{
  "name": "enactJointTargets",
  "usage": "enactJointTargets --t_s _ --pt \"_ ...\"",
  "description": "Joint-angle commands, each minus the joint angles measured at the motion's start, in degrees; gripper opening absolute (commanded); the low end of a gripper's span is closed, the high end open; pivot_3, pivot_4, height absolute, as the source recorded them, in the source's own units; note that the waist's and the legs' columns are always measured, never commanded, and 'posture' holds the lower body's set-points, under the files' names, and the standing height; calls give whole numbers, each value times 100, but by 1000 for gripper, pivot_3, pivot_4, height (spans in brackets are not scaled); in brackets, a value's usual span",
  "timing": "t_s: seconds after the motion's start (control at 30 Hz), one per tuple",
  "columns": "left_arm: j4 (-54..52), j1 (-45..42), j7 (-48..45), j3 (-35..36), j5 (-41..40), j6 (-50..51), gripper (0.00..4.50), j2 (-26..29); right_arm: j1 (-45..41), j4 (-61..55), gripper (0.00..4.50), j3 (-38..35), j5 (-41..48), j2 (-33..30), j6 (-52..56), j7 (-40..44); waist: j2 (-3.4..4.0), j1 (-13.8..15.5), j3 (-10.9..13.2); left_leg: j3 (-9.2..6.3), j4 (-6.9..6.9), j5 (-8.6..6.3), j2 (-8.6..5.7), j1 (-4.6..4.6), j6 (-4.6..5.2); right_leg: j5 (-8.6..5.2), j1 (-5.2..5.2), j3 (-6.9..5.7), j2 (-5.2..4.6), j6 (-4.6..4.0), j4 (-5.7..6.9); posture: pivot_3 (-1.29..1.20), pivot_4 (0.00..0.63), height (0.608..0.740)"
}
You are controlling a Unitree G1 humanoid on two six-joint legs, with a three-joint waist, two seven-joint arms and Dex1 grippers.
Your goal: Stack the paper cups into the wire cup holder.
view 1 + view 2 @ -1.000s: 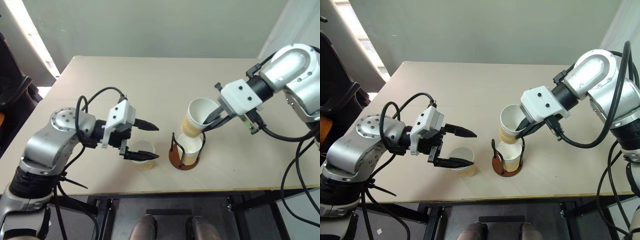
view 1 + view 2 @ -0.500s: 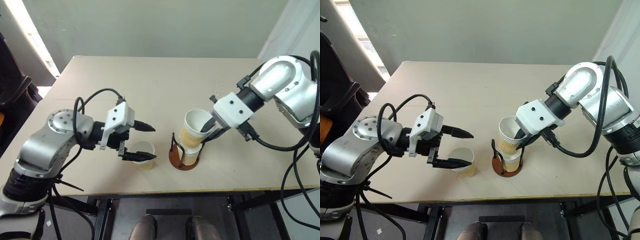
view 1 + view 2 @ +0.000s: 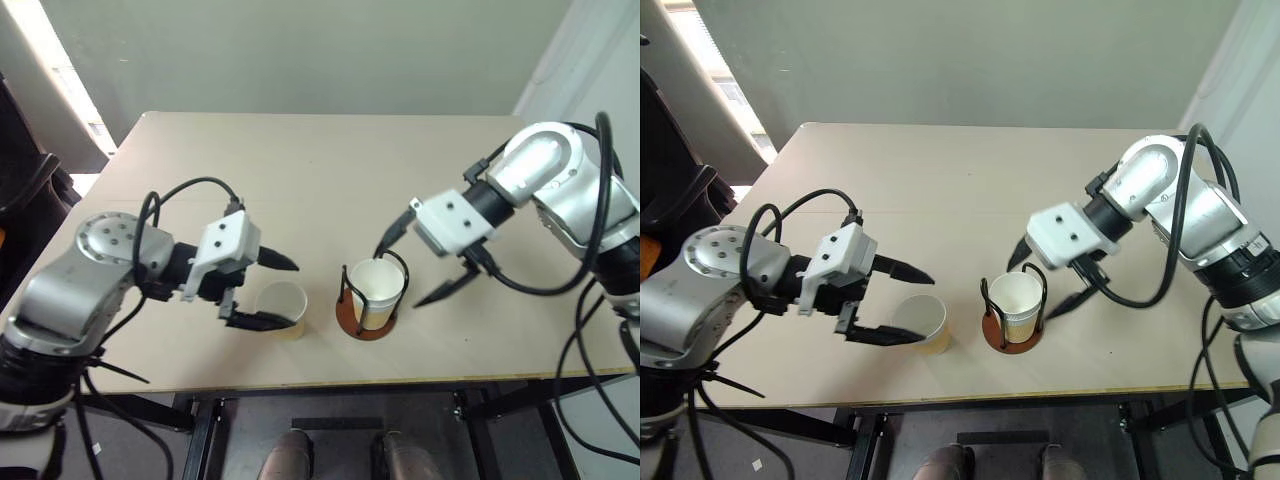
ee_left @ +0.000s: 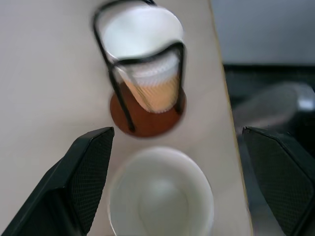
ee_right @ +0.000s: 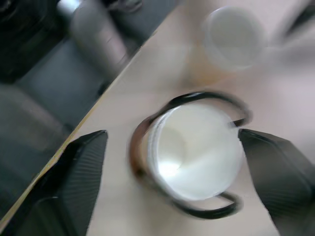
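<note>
The wire cup holder [image 3: 365, 325] stands near the table's front edge on its reddish-brown base, with paper cups [image 3: 377, 285] nested upright inside its dark loops. My right gripper [image 3: 398, 276] is open just above them, one finger on each side of the rim, holding nothing. A loose paper cup [image 3: 281, 305] stands upright to the holder's left. My left gripper [image 3: 296, 295] is open, with one finger beyond this cup and one in front of it. In the left wrist view the loose cup [image 4: 160, 194] sits between my fingers [image 4: 88, 167], untouched, and the holder [image 4: 142, 59] is beyond.
The tan table [image 3: 300, 170] stretches away behind the cups, and its front edge [image 3: 400, 378] runs close in front of the holder. Black cables loop off both arms. Dark furniture [image 3: 25, 190] stands past the table's left side.
My right gripper lowered its tilted cup into the holder, onto the cup standing there, then opened and let go. The left gripper stays open at the loose cup.
</note>
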Motion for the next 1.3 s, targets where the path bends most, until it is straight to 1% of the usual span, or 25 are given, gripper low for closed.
enactJointTargets --t_s 0.03,0.17,0.27,0.3,0.37,0.4,0.47,0.53,0.6,0.63,0.67,0.7,0.8,0.9,0.93,1.03,1.13,1.17,1.2,1.23,1.3 --pt "-162 -14 -735 -205 130 -414 4500 290 215 -221 4417 -810 312 543 923 -848 -1 -9 -1 0 -3 0 1 2 0 0 -1 0 0 0 0 0 150 740" --pt "49 -77 -1006 -719 677 -886 4500 238 618 -827 4417 -1055 236 700 1343 -996 -1 13 -1 -6 -7 -3 4 -5 -5 -2 -6 -5 2 -3 0 0 150 740" --pt "320 -186 -1000 -1105 1171 -1258 4500 18 753 -1026 4417 -1183 191 714 1572 -1094 -1 14 -1 -5 1 -8 1 -13 -2 -3 -7 -3 -2 -5 -5 0 150 740" --pt "499 -254 -910 -1269 1497 -1493 4500 -72 797 -1094 4417 -1220 175 702 1648 -1115 -2 4 -1 -4 2 -8 -1 -14 -1 -3 -7 -2 -4 -5 -6 0 150 740" --pt "1015 -446 -758 -1612 2194 -2117 4500 -290 980 -1368 4417 -1323 210 536 1851 -1100 -3 22 -2 -5 2 -8 0 -13 -1 -2 -6 -2 -5 -5 -6 0 150 740" --pt "1204 -525 -754 -1715 2386 -2316 4500 -379 1083 -1513 4417 -1390 247 434 1963 -1069 -3 18 -2 -9 3 -8 0 -12 -1 -2 -4 -4 -5 -5 -5 0 150 740" --pt "1392 -597 -809 -1766 2514 -2496 4500 -480 1190 -1671 4417 -1475 276 347 2097 -1033 -4 14 -3 -10 4 -8 1 -12 -2 -2 -4 -4 -4 -4 -4 0 150 740" --pt "1546 -633 -796 -1819 2678 -2700 4107 -601 1343 -1850 4500 -1614 358 210 2270 -1016 -4 11 -3 -8 4 -8 1 -13 -2 -1 -5 -3 -4 -2 -5 0 150 740" --pt "1630 -648 -820 -1833 2757 -2828 3548 -685 1502 -2002 4500 -1760 432 72 2457 -1050 -4 5 -3 -6 3 -8 1 -13 -2 0 -5 -3 -4 0 -5 0 150 740" --pt "1656 -654 -836 -1826 2778 -2871 3157 -718 1576 -2066 4500 -1828 454 5 2545 -1073 -4 6 -3 -7 2 -8 1 -13 -2 1 -5 -3 -3 2 -5 0 150 740" --pt "1681 -663 -923 -1821 2771 -2940 2889 -725 1682 -2152 4500 -1908 486 -98 2637 -1074 -4 6 -3 -7 1 -8 1 -13 -2 1 -5 -4 -3 3 -5 0 150 740" --pt "1696 -668 -1037 -1811 2727 -2994 2424 -713 1792 -2242 4500 -1979 520 -210 2704 -1056 -4 8 -3 -7 1 -8 2 -13 -3 2 -5 -4 -3 6 -5 0 150 740" --pt "1777 -755 -1262 -1771 2637 -3125 1372 -665 2187 -2543 4500 -2242 617 -594 2805 -980 -4 13 -3 -7 2 -8 2 -15 -2 4 -4 -3 -2 9 -9 0 150 740" --pt "1650 -916 -1345 -1875 2275 -3097 200 -476 2444 -2726 4500 -2554 793 -882 3014 -1001 -4 16 -3 -6 5 -7 1 -18 -3 11 -4 -2 -2 22 -12 0 150 740" --pt "1573 -1001 -1345 -1918 2096 -3047 37 -404 2559 -2786 4500 -2723 934 -989 3152 -1008 -4 19 -3 -6 5 -6 1 -19 -3 12 -4 -2 -2 24 -12 0 150 740" --pt "1507 -1407 -1345 -2052 1485 -2958 37 -192 3048 -2949 4500 -3334 1419 -1335 3547 -974 -5 54 -3 -5 8 -5 1 -21 -3 15 -1 -1 -1 29 -15 0 150 740" --pt "1916 -2446 -1345 -2178 708 -2957 37 -144 3858 -2922 4500 -4223 1624 -1618 3860 -1230 -13 131 -1 -6 10 -4 -2 -26 -2 16 4 0 -1 33 -25 0 150 740" --pt "2173 -2988 -1345 -2152 428 -2842 37 -336 4172 -2894 4500 -4543 1607 -1655 3923 -1355 -14 130 -1 -12 15 -2 -2 -33 -4 18 4 -3 -1 38 -28 0 150 740" --pt "2359 -3348 -1345 -2156 237 -2767 37 -466 4369 -2886 4500 -4734 1604 -1673 3954 -1445 -14 154 -1 -8 16 -3 -2 -29 -3 20 4 2 -3 40 -30 0 150 740" --pt "2542 -3721 -1345 -2236 54 -2790 37 -596 4562 -2896 4500 -4874 1582 -1683 3955 -1522 -13 154 -1 -8 17 -1 -7 -31 1 22 10 2 -7 45 -30 0 150 740" --pt "2816 -4183 -1345 -2428 -186 -2914 37 -774 4764 -2937 4500 -4958 1551 -1704 3901 -1607 -12 142 -1 2 18 -3 -8 -31 9 26 13 7 -15 54 -41 0 150 740"
